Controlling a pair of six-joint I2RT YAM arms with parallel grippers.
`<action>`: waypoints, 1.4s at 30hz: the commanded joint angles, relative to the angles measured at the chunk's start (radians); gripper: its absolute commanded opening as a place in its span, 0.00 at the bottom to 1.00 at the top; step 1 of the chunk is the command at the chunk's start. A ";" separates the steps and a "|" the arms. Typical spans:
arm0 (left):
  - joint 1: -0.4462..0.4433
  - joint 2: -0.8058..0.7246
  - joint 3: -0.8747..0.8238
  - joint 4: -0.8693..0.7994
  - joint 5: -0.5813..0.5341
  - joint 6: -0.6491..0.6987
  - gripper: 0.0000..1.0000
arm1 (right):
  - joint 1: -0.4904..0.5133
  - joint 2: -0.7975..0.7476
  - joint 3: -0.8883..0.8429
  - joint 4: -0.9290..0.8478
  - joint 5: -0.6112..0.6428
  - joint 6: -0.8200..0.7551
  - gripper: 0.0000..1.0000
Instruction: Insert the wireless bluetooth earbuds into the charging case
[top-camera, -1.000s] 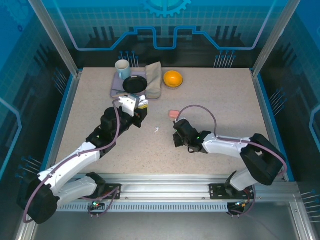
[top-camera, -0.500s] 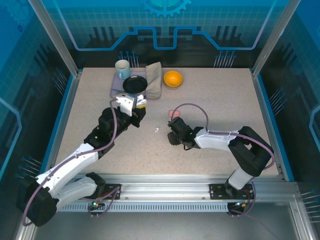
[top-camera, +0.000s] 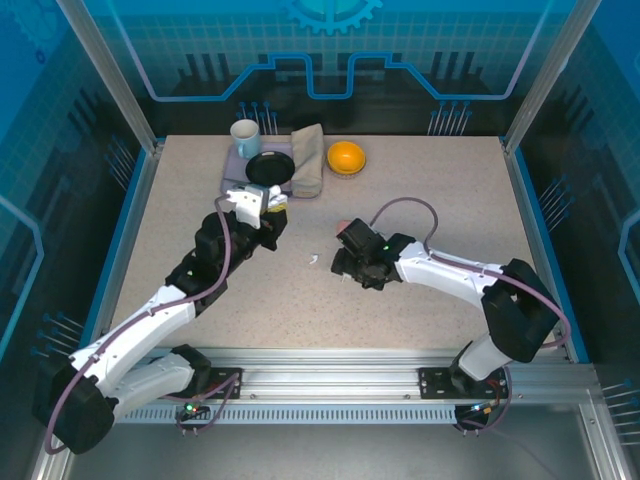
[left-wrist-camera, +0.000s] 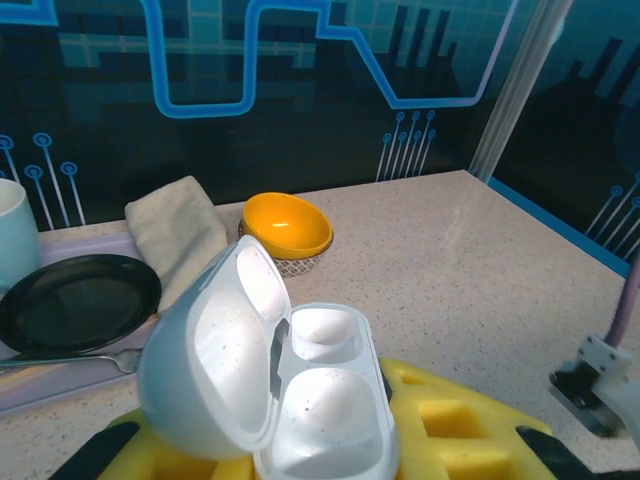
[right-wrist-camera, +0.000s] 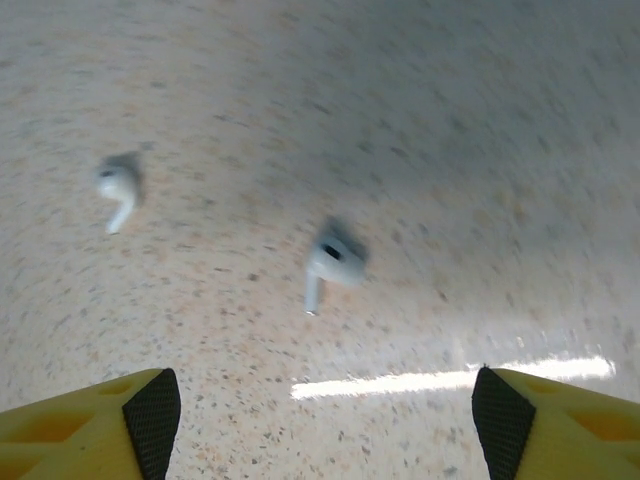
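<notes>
Two earbuds (right-wrist-camera: 328, 262) loose on surface (right-wrist-camera: 480, 150), just ahead of wide-open right tool (right-wrist-camera: 325, 415). Look tiny, light, slick: best pinch bulb, not stem. Left tool (top-camera: 268, 207) clamps open charging case (left-wrist-camera: 300, 400).

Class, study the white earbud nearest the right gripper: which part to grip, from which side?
Probably the rounded head, from straight above: the earbud lies flat on the table, its thin stem offering little to pinch, and the open right gripper points down at it.
</notes>
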 joint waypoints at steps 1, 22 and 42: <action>0.009 -0.015 0.043 -0.006 -0.038 -0.012 0.00 | 0.016 0.052 0.057 -0.146 -0.004 0.309 0.80; 0.011 -0.004 0.032 0.022 -0.039 -0.037 0.00 | -0.046 0.360 0.378 -0.330 -0.055 0.566 0.69; 0.011 0.021 0.037 0.029 -0.041 -0.028 0.00 | -0.074 0.458 0.383 -0.309 -0.091 0.574 0.57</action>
